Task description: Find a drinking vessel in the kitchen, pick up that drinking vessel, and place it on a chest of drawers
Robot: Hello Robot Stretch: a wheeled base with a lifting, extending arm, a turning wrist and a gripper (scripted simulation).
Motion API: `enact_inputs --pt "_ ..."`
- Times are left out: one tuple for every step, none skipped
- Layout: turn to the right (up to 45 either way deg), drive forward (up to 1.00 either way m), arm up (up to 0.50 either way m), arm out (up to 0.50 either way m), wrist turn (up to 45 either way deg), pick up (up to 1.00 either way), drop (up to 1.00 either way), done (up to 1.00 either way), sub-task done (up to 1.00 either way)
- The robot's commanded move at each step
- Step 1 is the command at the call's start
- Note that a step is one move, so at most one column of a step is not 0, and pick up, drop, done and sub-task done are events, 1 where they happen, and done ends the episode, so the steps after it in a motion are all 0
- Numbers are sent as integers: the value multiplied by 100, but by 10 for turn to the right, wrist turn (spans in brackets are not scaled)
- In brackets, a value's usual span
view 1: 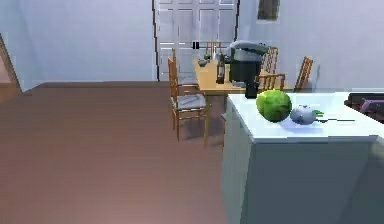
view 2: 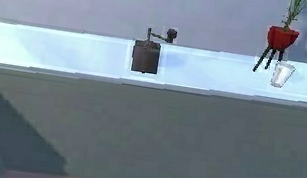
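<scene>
On the long white counter [view 2: 55,57], well apart from the red planter [view 2: 283,37], stands a brown grinder [view 2: 147,56] — the small pale cup [view 2: 283,75] is just beside that planter's legs. I judge it light, stiff, perhaps fragile; I would take its wall mid-height. The gripper's state I cannot tell.

Glassy cup [view 2: 282,75], smooth matt counter [view 2: 56,52], wooden chairs [view 1: 186,97].
</scene>
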Motion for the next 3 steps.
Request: enact_inputs --pt "0 45 0 0 0 0 0 0 0" --pt "-450 0 0 0 0 0 0 0 0" --pt "-180 0 0 0 0 0 0 0 0"
